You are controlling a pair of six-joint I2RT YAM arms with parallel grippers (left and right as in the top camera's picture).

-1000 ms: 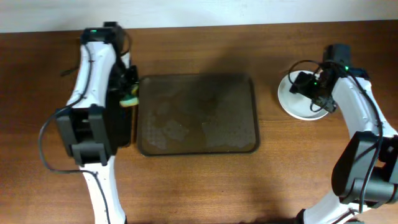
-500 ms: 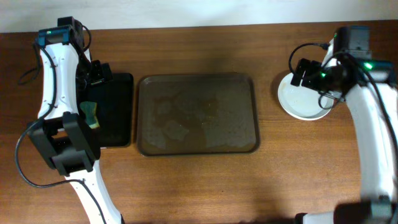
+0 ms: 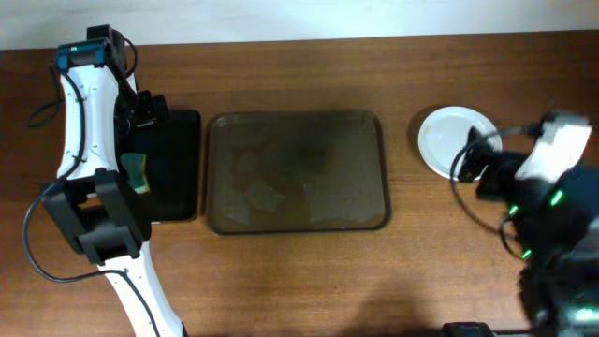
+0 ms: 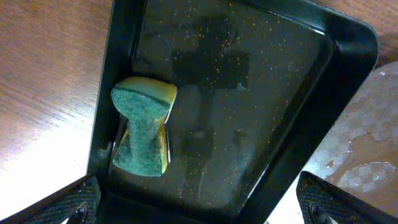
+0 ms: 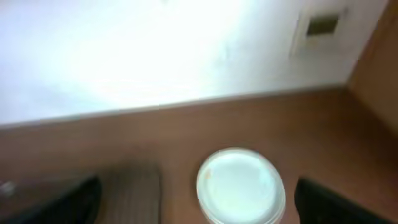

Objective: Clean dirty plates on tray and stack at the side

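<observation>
With fingers spread wide and grasping nothing, the left gripper (image 4: 205, 208) hangs over a green-and-yellow sponge (image 4: 143, 127) lying in the black tray (image 4: 249, 112) at the overhead frame's left, while the right gripper (image 5: 199, 211) faces the plates (image 3: 454, 140), which sit on the table (image 3: 299, 281) at upper right, apart from the brown tray (image 3: 298, 171) at centre.

Sponge (image 4: 142, 127) released; right arm (image 3: 552, 187) seemingly withdrew.

right wrist view blurred, plates (image 5: 239, 185) soft, wall (image 5: 155, 50) overexposed; overhead evenly lit, right arm (image 3: 547, 201) motion-smeared
</observation>
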